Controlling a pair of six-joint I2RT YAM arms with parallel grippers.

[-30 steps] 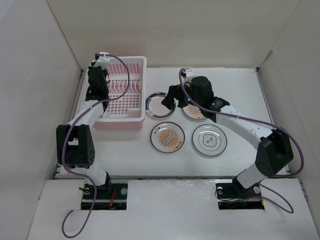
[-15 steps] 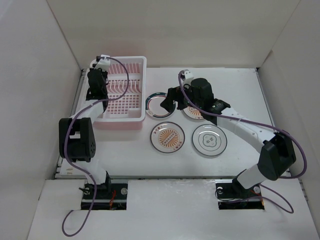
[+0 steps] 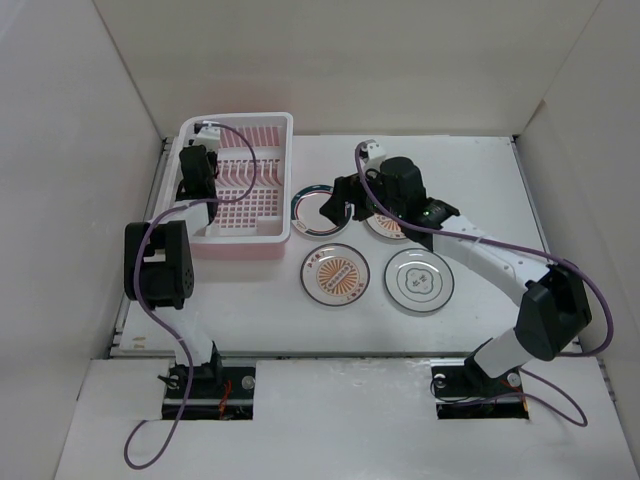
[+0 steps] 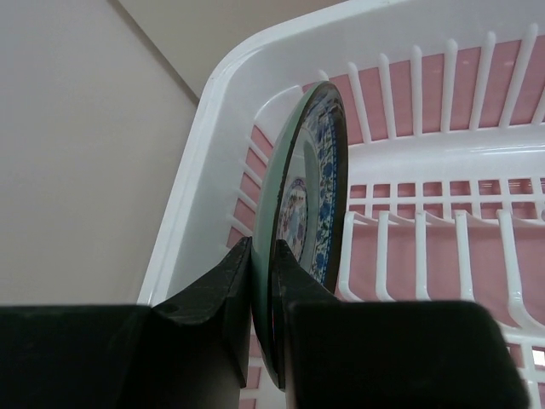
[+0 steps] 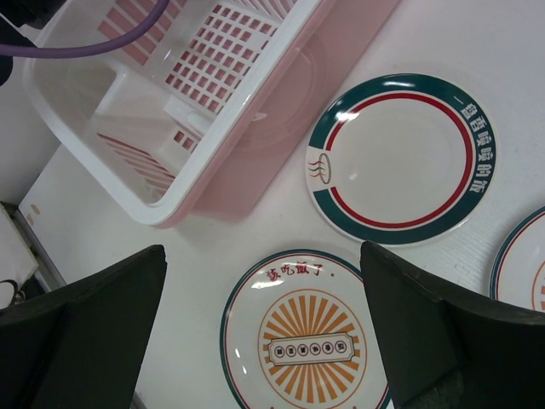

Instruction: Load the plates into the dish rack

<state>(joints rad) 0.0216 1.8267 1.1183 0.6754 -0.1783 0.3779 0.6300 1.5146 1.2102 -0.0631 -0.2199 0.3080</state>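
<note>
Glazed ceramic by the look of it, so stiff, smooth, probably slick under the pads and apt to chip if knocked against a tine. Pinched at its near rim by the left gripper, jaws closed almost fully on the thin edge: dark green plate with a blue-patterned face, standing on edge and nearly upright inside the dish rack, close along the left wall and beside the white divider tines. Cannot tell from the wrist view whether seated on the grid base or hanging just above it. Judged as the lowering-and-letting-go step for the first of five. Out on the table, all lying flat: teal-rimmed plate just beside the rack's right wall, sunburst plate near it, second sunburst plate mostly hidden under the right arm, grey-patterned plate to the right of the first sunburst one. Hovering above the teal-rimmed and sunburst plates: right gripper, jaws spread as wide as possible, holding nothing. Best taken by the rim, one finger under the lip and one on top, with no other purchase on a flat-lying disc; probably light enough for one arm, yet likely to skate across the smooth tabletop if nudged rather than pinched.
</note>
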